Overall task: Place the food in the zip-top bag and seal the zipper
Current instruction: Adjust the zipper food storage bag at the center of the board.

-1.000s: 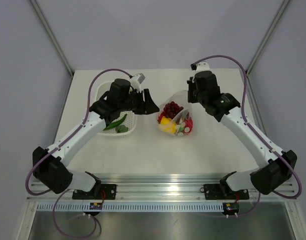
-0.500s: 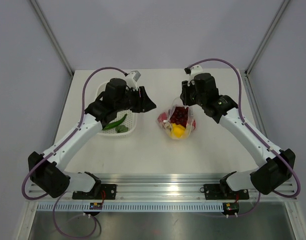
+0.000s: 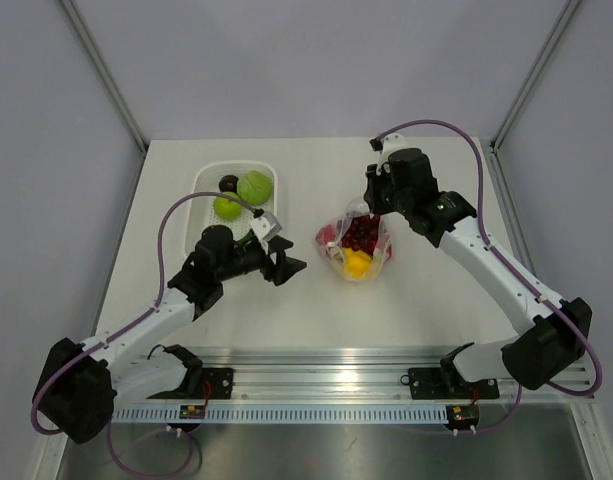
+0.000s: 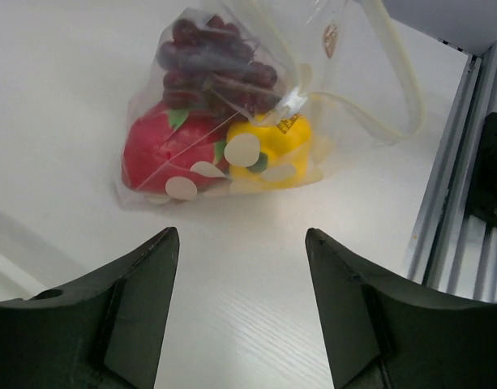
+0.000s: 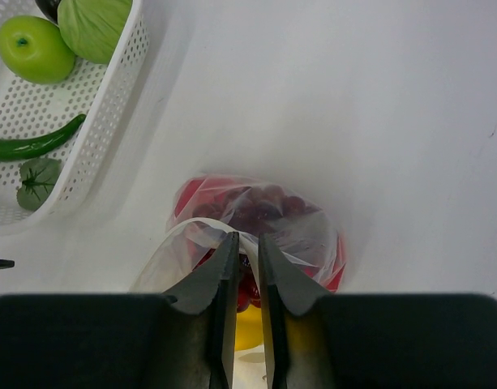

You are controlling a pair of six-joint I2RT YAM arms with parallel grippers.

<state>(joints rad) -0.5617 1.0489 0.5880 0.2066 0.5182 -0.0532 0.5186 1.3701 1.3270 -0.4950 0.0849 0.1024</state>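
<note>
Nearest the arm bases, the left end effector (image 3: pixel 283 262) hung well above the white surface (image 3: pixel 316 310), its fingers spread wide with nothing between them. It pointed toward the zip-top bag (image 3: pixel 358 245) and stood apart from it. In its wrist view the two dark fingertips (image 4: pixel 163 243) framed bare surface, with the bag beyond them.

The bag sat near the middle of the surface, just right of the left end effector, and was already loaded. A yellow piece (image 4: pixel 272 150) lay at its near end. A red piece (image 4: pixel 163 150) with a green leaf lay beside the yellow one, and a dark purple grape bunch (image 4: pixel 216 69) sat on top toward the far end. The zipper (image 4: pixel 406 81) showed as a pale strip curving in an open loop at the bag's upper edge, so the mouth was not sealed.

Above the bag, the right end effector (image 3: pixel 371 203) was pinched down to a narrow slit on the bag's mouth film. In the right wrist view the clear plastic ran between the two fingers (image 5: pixel 224 267), with the grapes and red piece below.

Farther back and to the left stood a white slotted basket (image 3: pixel 201 185). It held a green apple (image 3: pixel 227 207), a pale green cabbage (image 3: pixel 254 187), a small dark item (image 3: pixel 228 183) and a long green pepper (image 5: pixel 33 146).
</note>
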